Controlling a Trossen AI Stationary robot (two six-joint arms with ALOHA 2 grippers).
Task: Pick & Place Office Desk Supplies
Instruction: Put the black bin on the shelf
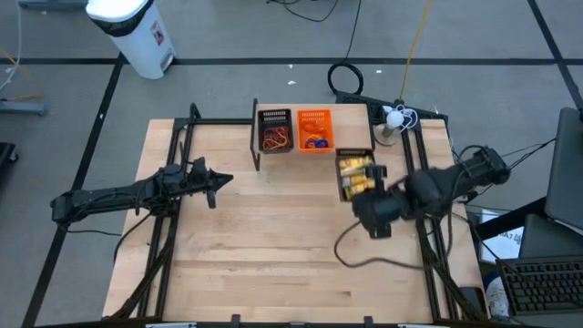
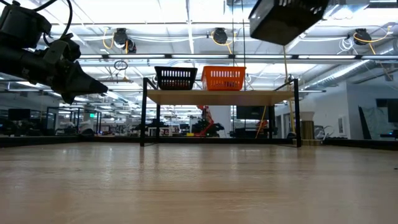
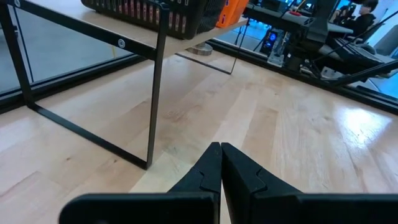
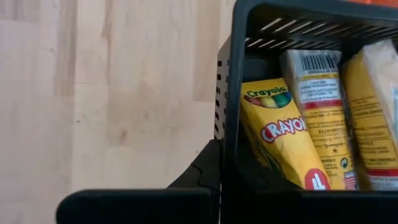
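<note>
Several yellow crayon packets [image 4: 280, 137] lie in a black basket [image 4: 231, 93] held up over the table's right side, also seen from above [image 1: 355, 175]. On a raised shelf [image 1: 228, 121] at the far edge, a black basket [image 1: 273, 117] holds rubber bands [image 1: 274, 138]. Beside it an orange basket [image 1: 314, 114] holds blue and purple rings [image 1: 316, 141]. My right gripper [image 4: 214, 171] is shut on the crayon basket's wall, slanting down, holding the basket up. My left gripper [image 1: 219, 179] waits shut and about level over the table's left half [image 3: 221, 152].
A dark cable [image 1: 364, 260] loops on the table near the right arm. A white object [image 1: 393, 118] stands at the far right corner. The shelf's thin black legs [image 3: 155, 93] stand ahead of my left gripper. Bare wood [image 1: 273, 246] fills the table's middle and near part.
</note>
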